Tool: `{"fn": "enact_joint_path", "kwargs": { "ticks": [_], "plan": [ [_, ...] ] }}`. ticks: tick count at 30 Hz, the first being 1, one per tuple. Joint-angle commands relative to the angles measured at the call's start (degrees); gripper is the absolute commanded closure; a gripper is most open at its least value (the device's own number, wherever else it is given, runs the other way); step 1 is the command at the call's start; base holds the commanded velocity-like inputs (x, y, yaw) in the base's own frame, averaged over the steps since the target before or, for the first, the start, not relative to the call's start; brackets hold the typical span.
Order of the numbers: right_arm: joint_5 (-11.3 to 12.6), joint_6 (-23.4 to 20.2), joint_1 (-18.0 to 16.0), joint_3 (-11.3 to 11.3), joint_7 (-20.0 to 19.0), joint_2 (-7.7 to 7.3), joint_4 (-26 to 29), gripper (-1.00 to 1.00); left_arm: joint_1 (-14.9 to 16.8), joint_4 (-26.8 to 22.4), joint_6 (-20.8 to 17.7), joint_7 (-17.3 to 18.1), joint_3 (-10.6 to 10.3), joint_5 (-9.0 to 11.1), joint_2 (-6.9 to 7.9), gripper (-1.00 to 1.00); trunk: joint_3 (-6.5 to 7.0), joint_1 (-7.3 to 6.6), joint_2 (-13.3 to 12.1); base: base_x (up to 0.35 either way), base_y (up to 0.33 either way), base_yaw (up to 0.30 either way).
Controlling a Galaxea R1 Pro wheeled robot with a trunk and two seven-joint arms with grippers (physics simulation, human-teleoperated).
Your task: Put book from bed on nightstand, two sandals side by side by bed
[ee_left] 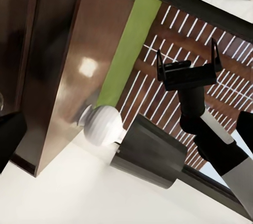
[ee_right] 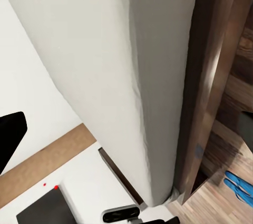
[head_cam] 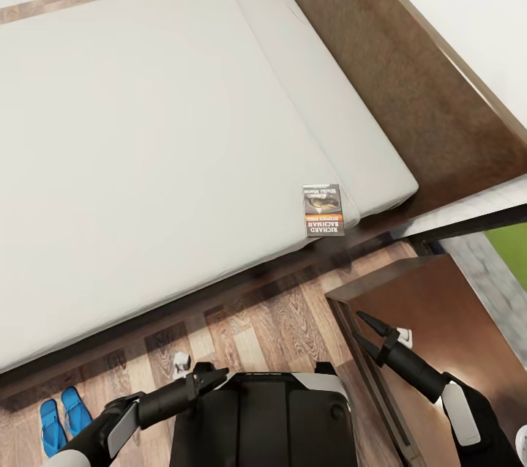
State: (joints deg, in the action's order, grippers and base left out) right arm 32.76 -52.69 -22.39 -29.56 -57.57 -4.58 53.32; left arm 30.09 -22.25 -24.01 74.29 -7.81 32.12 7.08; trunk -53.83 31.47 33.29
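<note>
Head view: book (head_cam: 323, 210) flat at mattress corner of bed (head_cam: 146, 130), nearest nightstand (head_cam: 446, 306). Sandals (head_cam: 64, 416) paired on floor beside bed edge. Left gripper (head_cam: 212, 378) spread, empty. Right gripper (head_cam: 369, 331) spread, empty, above nightstand.
Left wrist view: right gripper (ee_left: 187, 60) spread, holding nothing.
Right wrist view: sandals (ee_right: 240, 184) near bed frame.

A paperback book (head_cam: 323, 210) on the bed's (head_cam: 146, 159) corner carries upside-down cover lettering reading "RICHARD BACHMAN".
</note>
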Motion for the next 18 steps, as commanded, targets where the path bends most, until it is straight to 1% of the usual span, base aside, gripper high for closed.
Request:
{"fn": "enact_joint_path", "kwargs": {
  "ticks": [1, 5, 14, 16, 18],
  "plan": [
    [-0.06, -0.23, -0.02, -0.08, -0.17, 0.01, 0.02, -1.0, 0.02, -0.01, -0.6, 0.09, -0.37, 0.49, 0.02, -1.0, -0.04, 0.02, 0.06, 0.0, 0.0, 0.0],
    [-0.01, -0.22, -0.02, -0.06, -0.13, 0.01, 0.22, -1.0, 0.05, 0.01, -0.6, 0.07, -0.37, 0.46, -0.28, -1.0, -0.04, 0.02, 0.06, 0.0, 0.0, 0.0],
    [-0.33, -0.24, -0.02, -0.06, 0.25, 0.23, 0.14, -1.0, 0.06, 0.01, -0.6, 0.07, -0.37, 0.41, -0.4, -1.0, -0.04, 0.02, 0.06, 0.0, 0.0, 0.0],
    [-0.43, -0.2, -0.04, -0.06, 0.29, 1.04, 0.15, -1.0, 0.06, 0.01, -0.6, 0.07, -0.37, 0.42, -0.4, -1.0, -0.04, 0.02, 0.06, 0.0, 0.0, 0.0],
    [-0.52, -0.04, -0.02, -0.13, 0.35, 3.77, 0.29, -1.0, 0.04, 0.01, -0.6, 0.07, -0.37, 0.41, -0.4, -1.0, -0.04, 0.02, 0.06, 0.0, 0.0, 0.0]
  ]
}}
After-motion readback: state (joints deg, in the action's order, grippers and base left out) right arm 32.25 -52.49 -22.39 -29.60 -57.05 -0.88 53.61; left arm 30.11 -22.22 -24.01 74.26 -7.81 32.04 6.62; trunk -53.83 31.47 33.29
